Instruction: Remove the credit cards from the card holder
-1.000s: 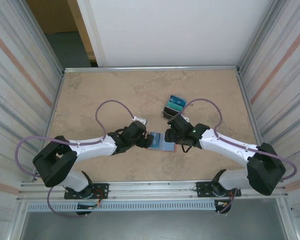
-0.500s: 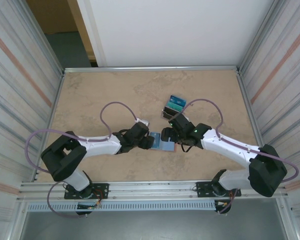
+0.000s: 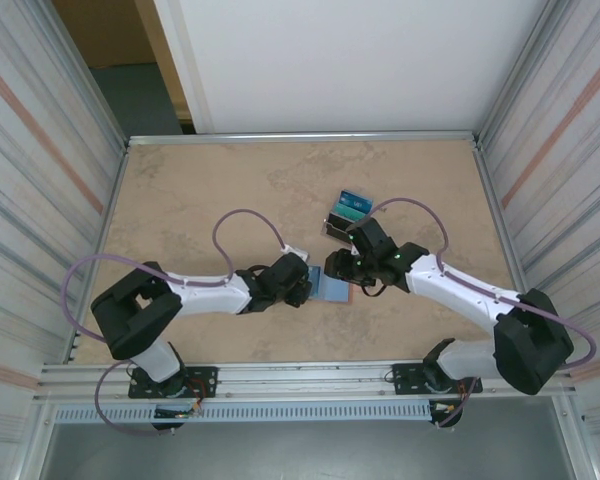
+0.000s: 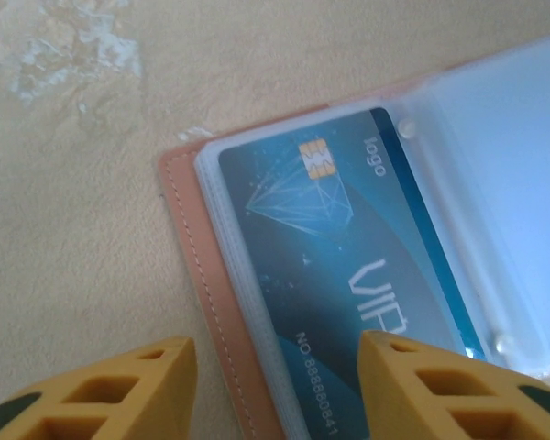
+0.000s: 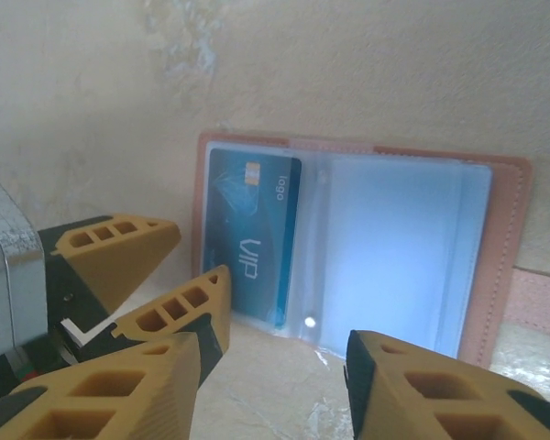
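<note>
Clearly – blue card point(image 4: 348, 266): "logo", "VIP"

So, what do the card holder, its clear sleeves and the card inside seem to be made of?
Card holder: likely leather or imitation leather, matte salmon pink, with a stitched seam along its edge. Sleeves: soft clear plastic, glossy, catching white glare. Credit card: probably stiff plastic, smooth blue print with a gold chip.

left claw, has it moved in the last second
Yes. The left claw shifted right, closing on the card holder, judged against the table below it.
</note>
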`<state>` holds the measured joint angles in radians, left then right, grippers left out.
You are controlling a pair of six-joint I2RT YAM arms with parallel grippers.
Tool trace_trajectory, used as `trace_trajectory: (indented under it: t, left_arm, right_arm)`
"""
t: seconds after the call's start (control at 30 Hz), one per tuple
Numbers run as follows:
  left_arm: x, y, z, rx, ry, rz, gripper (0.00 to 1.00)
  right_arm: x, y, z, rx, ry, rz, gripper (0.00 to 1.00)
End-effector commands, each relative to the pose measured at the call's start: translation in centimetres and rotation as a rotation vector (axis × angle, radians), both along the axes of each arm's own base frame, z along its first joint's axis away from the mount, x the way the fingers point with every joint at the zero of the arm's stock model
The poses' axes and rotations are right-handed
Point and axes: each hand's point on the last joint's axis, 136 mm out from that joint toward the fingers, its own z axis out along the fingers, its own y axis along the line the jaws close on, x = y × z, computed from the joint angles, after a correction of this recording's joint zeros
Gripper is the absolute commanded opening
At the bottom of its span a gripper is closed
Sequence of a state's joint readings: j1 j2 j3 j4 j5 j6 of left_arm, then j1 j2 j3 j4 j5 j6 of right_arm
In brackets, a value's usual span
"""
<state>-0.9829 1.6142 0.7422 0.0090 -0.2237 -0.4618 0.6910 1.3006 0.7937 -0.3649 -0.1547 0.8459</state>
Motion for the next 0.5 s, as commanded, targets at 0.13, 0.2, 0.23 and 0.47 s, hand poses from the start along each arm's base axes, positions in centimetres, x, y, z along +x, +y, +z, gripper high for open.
trace_trajectory:
  t: [0.13, 0.2, 0.23, 0.47]
  left_arm:
    - [-1.9, -0.6, -0.5, -0.01, 0.049, -0.001, 0.43]
    - [-2.4, -0.9, -0.4, -0.039, 0.061, -0.006, 0.43]
    - [-2.5, -1.0, -0.4, -0.052, 0.065, -0.001, 0.43]
    - [-1.4, 0.8, 1.2, -0.074, 0.011, 0.116, 0.54]
  right_arm:
    - [0.1, 0.3, -2.3, 0.001, 0.048, 0.033, 0.27]
    - [0.2, 0.2, -3.0, 0.001, 0.066, 0.032, 0.23]
    - [0.3, 0.3, -3.2, 0.005, 0.072, 0.038, 0.21]
    - [0.1, 1.1, -4.7, 0.009, 0.108, 0.098, 0.17]
